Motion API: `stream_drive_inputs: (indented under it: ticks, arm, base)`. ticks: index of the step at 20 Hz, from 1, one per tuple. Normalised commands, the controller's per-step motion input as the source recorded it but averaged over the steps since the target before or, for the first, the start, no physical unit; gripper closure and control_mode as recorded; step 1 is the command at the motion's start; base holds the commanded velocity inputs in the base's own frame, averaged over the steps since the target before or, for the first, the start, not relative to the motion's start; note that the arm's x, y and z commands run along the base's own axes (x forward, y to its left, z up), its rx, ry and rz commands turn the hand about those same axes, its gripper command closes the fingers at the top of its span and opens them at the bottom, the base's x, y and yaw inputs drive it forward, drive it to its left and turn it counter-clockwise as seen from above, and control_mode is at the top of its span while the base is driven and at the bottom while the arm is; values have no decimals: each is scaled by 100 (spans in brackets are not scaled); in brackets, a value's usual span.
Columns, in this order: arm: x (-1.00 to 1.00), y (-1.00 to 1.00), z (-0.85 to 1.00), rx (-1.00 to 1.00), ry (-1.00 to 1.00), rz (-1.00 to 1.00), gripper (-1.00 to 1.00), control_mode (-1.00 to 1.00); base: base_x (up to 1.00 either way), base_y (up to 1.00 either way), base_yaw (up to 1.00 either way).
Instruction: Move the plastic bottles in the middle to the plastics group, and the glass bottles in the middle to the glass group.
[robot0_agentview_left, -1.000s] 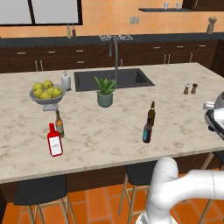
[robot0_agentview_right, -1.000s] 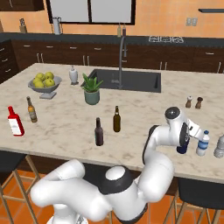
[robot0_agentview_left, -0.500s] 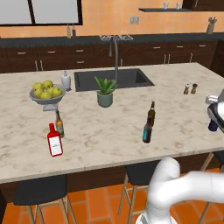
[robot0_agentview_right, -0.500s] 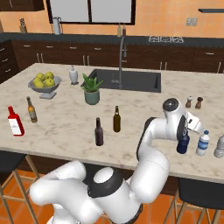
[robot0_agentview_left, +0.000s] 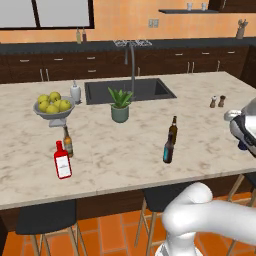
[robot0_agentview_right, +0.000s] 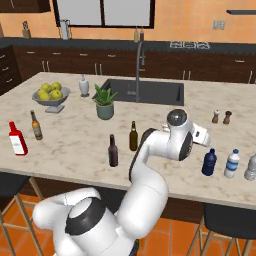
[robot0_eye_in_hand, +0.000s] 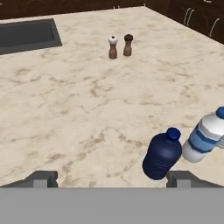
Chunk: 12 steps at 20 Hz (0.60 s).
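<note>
Dark-blue plastic bottle (robot0_eye_in_hand: 162, 153) stands capped beside a clear bottle (robot0_eye_in_hand: 205, 136).

Blue bottle (robot0_eye_in_hand: 162, 154) beside right finger, bare counter (robot0_eye_in_hand: 78, 113) leftward

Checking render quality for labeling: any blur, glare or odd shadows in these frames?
Left base view: soft, flat light, faint shadow under the fruit bowl. Right base view: sharp enough, no glare on the counter; labels too small to read. Hand view: slightly blurry, blue bottle tilted by camera roll, soft shadow at its base.
</note>
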Motion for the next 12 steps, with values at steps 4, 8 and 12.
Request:
stream_drive_inputs:
  ticks: [4,8,12]
  arm:
    - [-3,100,20,0,14,18,-100,-100]
    - [0,95,26,0,12,10,-100,-100]
    - [0,76,32,0,11,0,-100,-100]
  base:
    - [0,0,0]
    - [0,0,0]
    - [0,0,0]
